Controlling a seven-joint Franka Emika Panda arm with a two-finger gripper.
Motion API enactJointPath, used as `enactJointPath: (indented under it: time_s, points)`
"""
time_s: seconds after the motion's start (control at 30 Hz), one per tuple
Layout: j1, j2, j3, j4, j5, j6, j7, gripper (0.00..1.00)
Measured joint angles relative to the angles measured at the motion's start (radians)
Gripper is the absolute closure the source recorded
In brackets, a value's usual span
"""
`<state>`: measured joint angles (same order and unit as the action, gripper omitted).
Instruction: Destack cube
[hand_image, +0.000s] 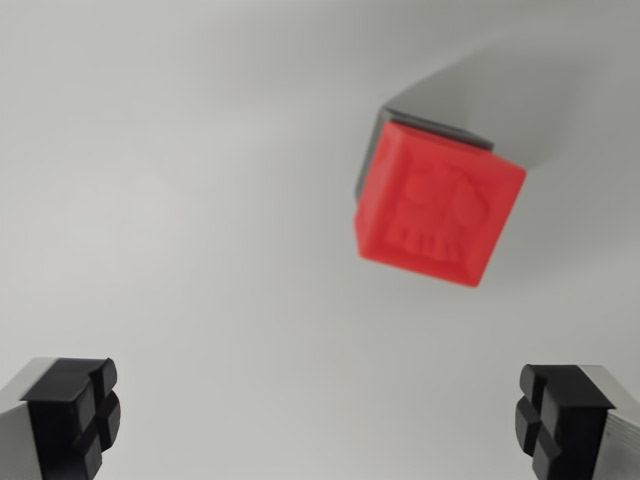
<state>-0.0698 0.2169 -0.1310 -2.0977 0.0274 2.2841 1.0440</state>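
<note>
gripper (318, 425): released, jaws wide apart, nothing between | red cube (440, 205): upper right of wrist view, stacked on a grey block (385, 135) mostly hidden beneath, well apart from the gripper | surface (180, 200): plain white | image slightly blurred

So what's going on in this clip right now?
This is a view from the arm's wrist camera, looking down at a pale surface. A red cube sits on top of a darker grey block, only partly visible beneath and behind it. The gripper is open, its two black fingertips at the bottom corners of the wrist view, holding nothing. The stack lies above and toward the wrist view's right of the gap between them, so the red cube is not yet grasped.
</note>
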Motion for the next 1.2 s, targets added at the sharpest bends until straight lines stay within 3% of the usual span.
enactJointPath:
  time_s: [0.57, 0.7, 1.2]
  points:
    - [-0.041, 0.080, -0.041, -0.052, 0.044, 0.151, 0.100, 0.00]
    - [-0.045, 0.104, -0.042, -0.054, 0.053, 0.180, 0.101, 0.00]
    - [-0.053, 0.227, -0.024, -0.055, 0.089, 0.299, 0.082, 0.00]
